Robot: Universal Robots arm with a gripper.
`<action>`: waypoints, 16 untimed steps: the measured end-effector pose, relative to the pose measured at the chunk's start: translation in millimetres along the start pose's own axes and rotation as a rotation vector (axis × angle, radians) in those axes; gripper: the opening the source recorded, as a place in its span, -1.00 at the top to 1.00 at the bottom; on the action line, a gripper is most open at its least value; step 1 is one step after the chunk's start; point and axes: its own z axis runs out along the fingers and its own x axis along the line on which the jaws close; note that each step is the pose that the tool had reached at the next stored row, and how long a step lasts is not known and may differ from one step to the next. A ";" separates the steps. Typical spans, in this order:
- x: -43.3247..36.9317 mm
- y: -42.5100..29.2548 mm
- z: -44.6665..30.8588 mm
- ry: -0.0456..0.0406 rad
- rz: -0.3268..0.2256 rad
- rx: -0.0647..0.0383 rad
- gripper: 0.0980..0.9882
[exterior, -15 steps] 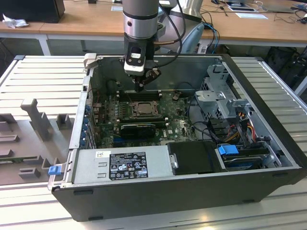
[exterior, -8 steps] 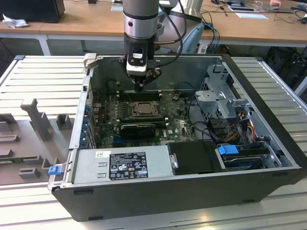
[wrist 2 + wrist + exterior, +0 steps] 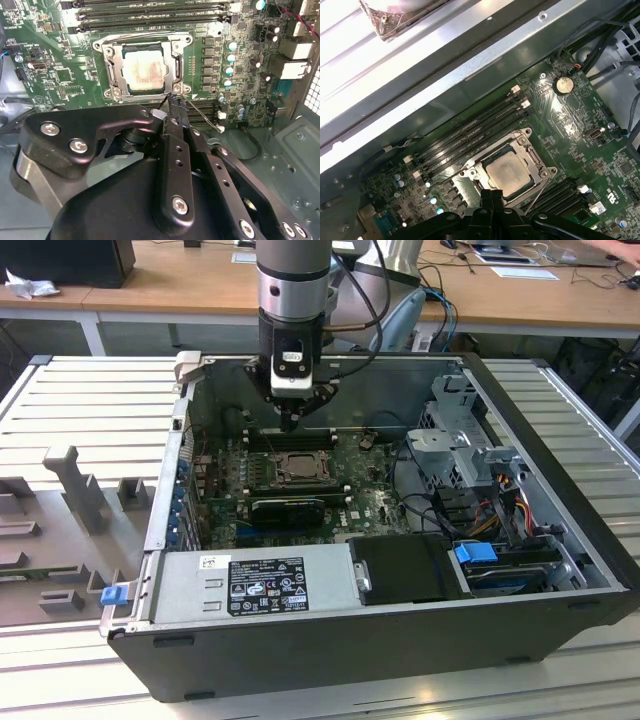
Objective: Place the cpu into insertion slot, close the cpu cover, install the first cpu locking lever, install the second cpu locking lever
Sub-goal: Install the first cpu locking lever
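Note:
The cpu, a pale square plate, lies in the insertion slot in the middle of the green motherboard. The grey cpu cover lies flat around it, with the cpu showing through its window. My gripper is shut with nothing between its fingers. Its tips hang at one corner of the slot, just off the frame. A thin wire locking lever angles away from that corner, close beside the fingertips.
The open computer case's walls enclose the board. Long black memory slots flank the socket. A black card, a power supply and cable bundles crowd the exterior view's near and right side.

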 end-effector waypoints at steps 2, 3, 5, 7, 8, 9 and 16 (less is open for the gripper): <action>-0.1 -0.1 0.0 0.0006 -0.015 0.000 0.98; -0.1 -0.1 0.0 0.0010 -0.023 0.001 0.98; -0.1 -0.1 0.0 0.0016 -0.036 0.001 0.98; -0.1 -0.1 0.0 0.0023 -0.052 0.002 0.98; -0.1 -0.1 0.0 0.0026 -0.058 0.002 0.98; -0.1 -0.2 0.0 0.0030 -0.066 0.002 0.98; -0.2 -0.3 0.1 0.0048 -0.108 0.003 0.98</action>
